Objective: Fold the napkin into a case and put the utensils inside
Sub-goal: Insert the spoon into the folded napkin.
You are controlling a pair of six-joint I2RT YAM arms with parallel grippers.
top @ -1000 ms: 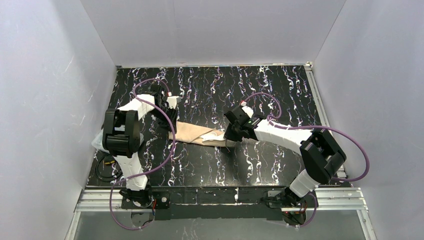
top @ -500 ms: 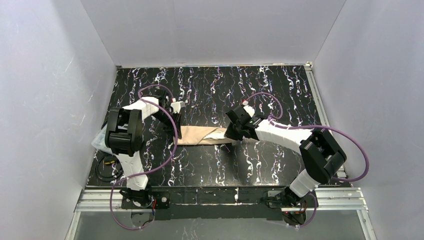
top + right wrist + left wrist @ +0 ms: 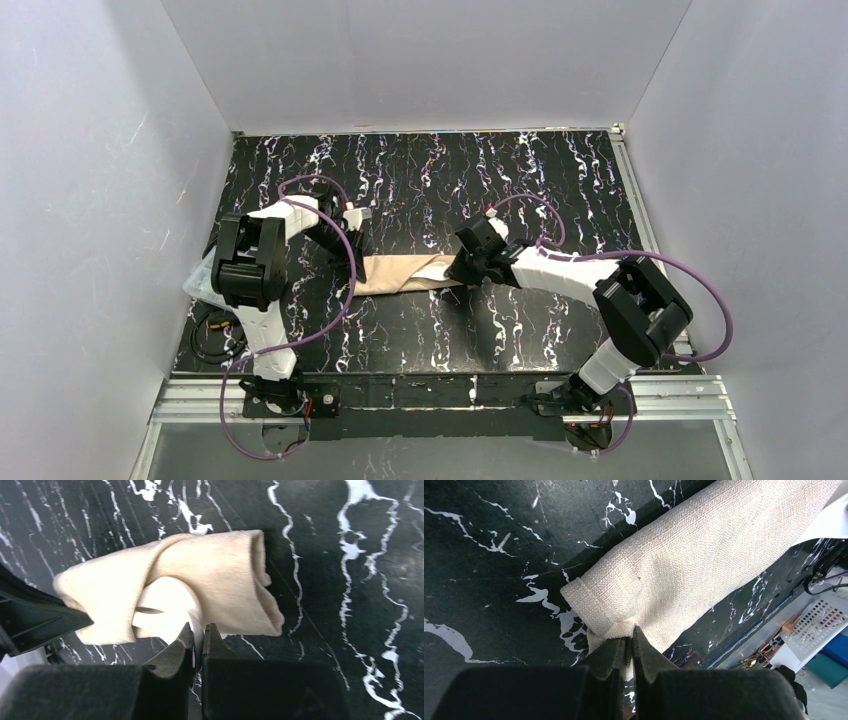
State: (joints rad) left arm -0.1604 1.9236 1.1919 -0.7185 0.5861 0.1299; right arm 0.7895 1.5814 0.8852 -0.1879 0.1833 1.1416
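Observation:
The napkin (image 3: 400, 273) lies in the middle of the table as a long narrow beige case. My left gripper (image 3: 630, 631) is shut on the case's left end, pinching a corner of the cloth (image 3: 684, 565). At the right end, the cloth (image 3: 220, 575) wraps round a white utensil (image 3: 167, 605) whose rounded bowl pokes out of the opening. My right gripper (image 3: 201, 630) is shut on the rim of that utensil. From above, the left gripper (image 3: 353, 262) and the right gripper (image 3: 461, 272) stand at opposite ends of the case. Only one utensil shows.
A clear plastic box (image 3: 198, 280) sits at the table's left edge, partly under the left arm. Purple cables loop over both arms. Grey walls close in the left, back and right sides. A white grid basket (image 3: 819, 625) stands off the table.
My left gripper has come down to the case's left end and shut on the cloth. The right gripper has stayed in place, still shut on the utensil.

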